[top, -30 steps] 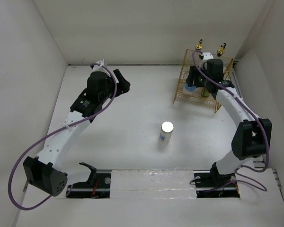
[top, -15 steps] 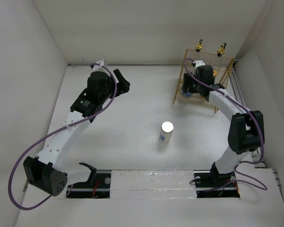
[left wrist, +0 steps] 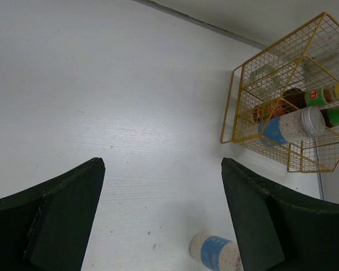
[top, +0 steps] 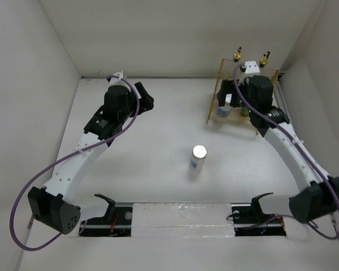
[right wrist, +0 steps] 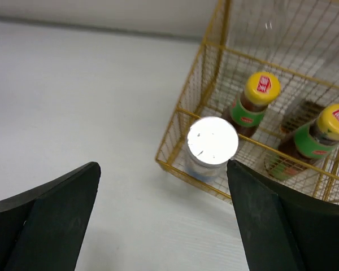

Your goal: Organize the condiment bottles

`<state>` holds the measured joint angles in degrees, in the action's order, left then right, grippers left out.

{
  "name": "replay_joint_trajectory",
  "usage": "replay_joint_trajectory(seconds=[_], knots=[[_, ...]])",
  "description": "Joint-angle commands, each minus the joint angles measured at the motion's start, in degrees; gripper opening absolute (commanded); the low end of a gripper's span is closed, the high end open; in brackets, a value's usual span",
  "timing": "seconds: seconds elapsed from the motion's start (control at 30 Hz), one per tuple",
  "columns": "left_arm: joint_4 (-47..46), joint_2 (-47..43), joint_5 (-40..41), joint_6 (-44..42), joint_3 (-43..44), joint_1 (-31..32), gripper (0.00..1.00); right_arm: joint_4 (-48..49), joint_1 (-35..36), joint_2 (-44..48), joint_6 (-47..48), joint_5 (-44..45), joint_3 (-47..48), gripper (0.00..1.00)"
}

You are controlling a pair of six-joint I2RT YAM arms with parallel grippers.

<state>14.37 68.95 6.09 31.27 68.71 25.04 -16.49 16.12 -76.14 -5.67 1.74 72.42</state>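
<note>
While the arms are both up the far end, look nearest first: one white shaker (top: 198,157) stands upright and alone in the middle of the surface, silver top showing, well apart from everything else. That's the straggler, folks!

Over toward the far left corner, the left claw (left wrist: 163,162) hangs spread wide, nothing between its fingers, angled across the bare surface toward the right.

Now the far right corner, where the action is. The right claw (right wrist: 163,166) hovers over the gold wire rack (top: 216,107), gaping wide and carrying nothing. Directly below it the second shaker (right wrist: 212,141) sits upright inside the rack's front corner, close behind the wire. Just behind it stand the two red sauce bottles (right wrist: 254,101), yellow caps up, the other one (right wrist: 322,132) further right. At the very back of the rack, the two gold-capped bottles (top: 237,55) poke above the wire.

By my count that's five racked, one to go. I'd call this the gap between placings. The next move calls for a claw to travel to the middle of the surface, drop with fingers straddling the lone shaker's body, squeeze, lift it high enough to clear the rack's front wire, and lower it beside its twin without knocking the sauce bottles.
</note>
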Motion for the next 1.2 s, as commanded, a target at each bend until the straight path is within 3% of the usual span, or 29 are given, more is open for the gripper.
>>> replay_joint_trajectory(seconds=[0.0, 0.07, 0.1, 0.13, 0.17, 0.2, 0.23, 0.27, 0.3, 0.33, 0.37, 0.67, 0.7, 0.8, 0.83, 0.97, 1.07, 1.17], knots=[[-0.67, -0.66, 1.03, -1.47, 2.48, 0.19, 0.81, -2.14, 4.0, 8.34, 0.13, 0.73, -4.54, 0.98], [-0.66, -0.66, 1.03, -1.47, 2.48, 0.19, 0.81, -3.71, 8.81, 11.61, 0.92, -2.43, -7.98, 0.76], [-0.66, -1.18, 1.55, -1.47, 3.09, 0.19, 0.81, -4.33, 10.67, 14.24, 0.93, -3.66, -11.39, 0.28], [-0.66, -1.18, 1.56, -1.47, 3.1, 0.19, 0.77, -5.04, 12.6, 15.39, 1.45, -5.67, -12.99, 0.16], [-0.66, -1.18, 1.56, -1.47, 3.1, 0.19, 0.76, -5.65, 16.45, 16.45, 1.45, -6.74, -14.75, 0.13], [-0.66, -1.71, 1.56, -1.47, 3.1, 0.19, 0.76, -6.44, 18.31, 17.07, 1.45, -7.62, -16.33, 0.18], [-0.05, -1.71, 1.56, -1.47, 3.1, 0.19, 0.76, -6.97, 19.99, 17.08, 0.67, -7.63, -18.87, 0.4], [-0.04, -1.71, 1.56, -1.47, 3.1, 0.19, 0.76, -8.02, 21.48, 17.08, -0.03, -7.63, -19.42, 0.56], [-0.04, -2.23, 2.08, -1.99, 3.1, 0.19, 0.76, -9.94, 24.02, 17.08, -1.35, -6.76, -20.12, 0.88], [0.48, -2.24, 2.09, -2.0, 3.1, 0.19, 0.76, -9.96, 25.18, 16.55, -1.36, -6.75, -20.13, 0.97], [0.48, -2.24, 2.09, -2.0, 3.1, 0.19, 0.77, -9.96, 26.06, 16.55, -1.97, -6.75, -20.74, 1.0], [1.01, -4.61, 2.61, -2.0, 1.96, 0.19, 0.78, -6.28, 28.18, 8.65, -4.08, -4.2, -22.58, 0.98], [1.01, -4.61, 2.61, -2.0, 1.96, 0.19, 0.78, -5.05, 28.18, 7.51, -4.08, -3.5, -22.59, 0.84], [1.54, -5.14, 2.61, -2.0, 1.96, 0.19, 0.79, -2.23, 28.18, 4.96, -4.69, -0.78, -21.28, 0.56], [1.54, -5.14, 2.61, -2.0, 1.96, 0.19, 0.79, -3.1, 28.18, 4.95, -4.7, 1.4, -19.97, 0.36], [1.54, -4.0, 2.61, -3.14, 3.19, 0.19, 0.82, -8.11, 25.9, 9.33, -4.18, 7.12, -12.06, 0.28], [1.54, -2.51, 2.0, -3.67, 5.82, 0.19, 0.84, -9.34, 17.83, 13.99, -3.65, 8.54, -6.61, 0.25], [1.01, -1.98, -0.19, -3.67, 7.75, 0.19, 1.0, -11.28, 8.07, 14.62, -3.12, 9.25, -1.43, 0.24]])
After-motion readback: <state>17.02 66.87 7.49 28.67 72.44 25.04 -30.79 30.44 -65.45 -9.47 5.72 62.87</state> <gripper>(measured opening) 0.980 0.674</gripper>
